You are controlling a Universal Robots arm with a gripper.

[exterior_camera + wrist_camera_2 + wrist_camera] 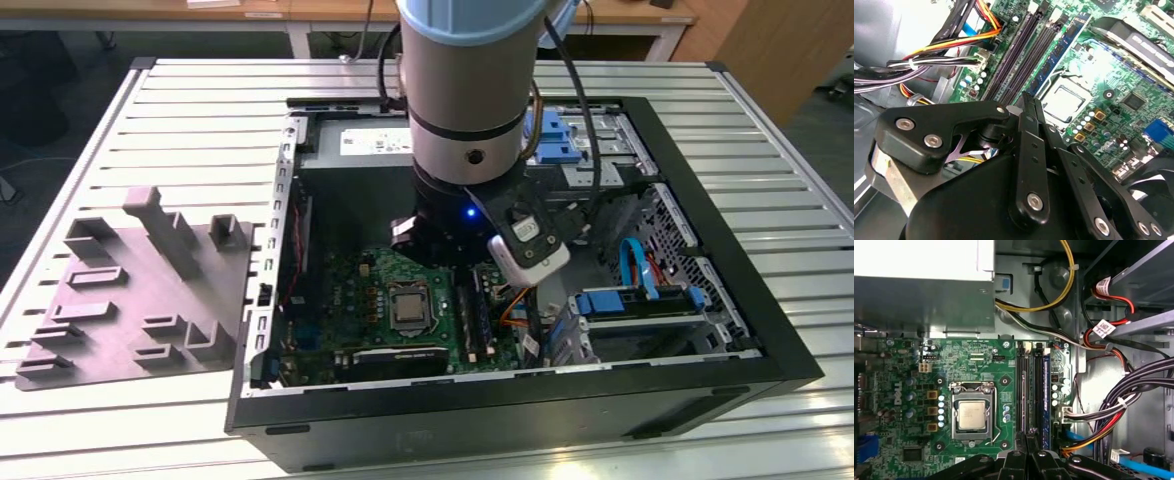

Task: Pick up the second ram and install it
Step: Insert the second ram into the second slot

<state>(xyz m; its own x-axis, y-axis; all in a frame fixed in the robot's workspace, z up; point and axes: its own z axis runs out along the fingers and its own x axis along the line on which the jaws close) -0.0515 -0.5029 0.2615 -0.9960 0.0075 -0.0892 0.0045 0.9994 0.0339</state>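
The second ram [1063, 50], a dark blue-green stick with black chips, stands on edge in the slot nearest the CPU socket [1064, 100] on the green motherboard [380, 275]. In the first wrist view it shows edge-on as a thin grey strip [1024, 400]. My gripper [1026, 100] is shut, and its tips [1026, 447] are right over the near end of that stick. I cannot tell whether they touch it. Nothing shows between the fingers. Another blue strip [1045, 390] runs along a slot further from the socket.
The arm [461, 100] reaches down into the open black computer case [534, 400]. Bundled cables [1124, 400] lie beside the slots, and the grey power supply [924, 285] sits beyond the board. A grey holder tray [134, 290] lies on the slatted table at the exterior view's left.
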